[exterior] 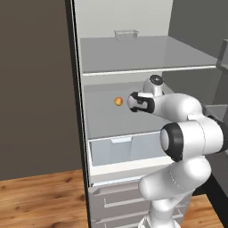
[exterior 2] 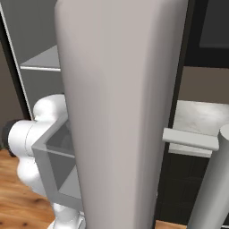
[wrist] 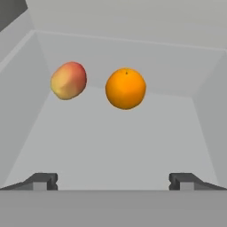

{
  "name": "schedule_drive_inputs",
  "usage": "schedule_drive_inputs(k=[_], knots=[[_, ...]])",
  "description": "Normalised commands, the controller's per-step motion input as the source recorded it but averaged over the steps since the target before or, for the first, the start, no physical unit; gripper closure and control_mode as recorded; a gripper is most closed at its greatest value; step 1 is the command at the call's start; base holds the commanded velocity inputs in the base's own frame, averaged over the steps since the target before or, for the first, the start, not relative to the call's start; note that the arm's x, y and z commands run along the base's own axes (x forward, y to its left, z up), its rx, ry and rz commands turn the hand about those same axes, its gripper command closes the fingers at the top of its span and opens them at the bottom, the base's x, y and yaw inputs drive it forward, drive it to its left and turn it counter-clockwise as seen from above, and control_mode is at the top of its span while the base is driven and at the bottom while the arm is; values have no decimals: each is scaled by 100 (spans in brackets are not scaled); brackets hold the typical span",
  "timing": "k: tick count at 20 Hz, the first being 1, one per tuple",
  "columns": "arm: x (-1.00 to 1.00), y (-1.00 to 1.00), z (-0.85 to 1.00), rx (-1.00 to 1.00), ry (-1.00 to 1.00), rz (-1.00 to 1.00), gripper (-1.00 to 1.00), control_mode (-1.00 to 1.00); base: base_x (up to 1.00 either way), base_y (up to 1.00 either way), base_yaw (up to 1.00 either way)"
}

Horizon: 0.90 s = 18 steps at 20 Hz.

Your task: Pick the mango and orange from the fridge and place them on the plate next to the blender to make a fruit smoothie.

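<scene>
Pincer [wrist: 113, 181] tips stand wide apart, holding nothing, facing the orange [wrist: 126, 88] and mango [wrist: 68, 80] on the fridge [exterior: 133, 58] shelf; reaching step; next, centre on one fruit.

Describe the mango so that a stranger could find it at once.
Look into the open fridge, at the middle shelf. Two fruits sit there side by side. The mango is the dull yellow, red-blushed oval one; the orange is a plain bright ball.
</scene>
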Motion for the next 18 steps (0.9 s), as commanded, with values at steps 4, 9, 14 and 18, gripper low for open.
schedule_drive_inputs(k=[4, 9, 14, 18], knots=[[33, -3, -13, 0, 0, 0, -100, -100, 0, 0, 0], [30, -11, -13, 0, 0, 0, -100, -100, 0, 0, 0], [28, -14, -11, 0, 0, 0, -100, -100, 0, 0, 0], [28, -7, -9, 0, 0, 0, -100, -100, 0, 0, 0]])
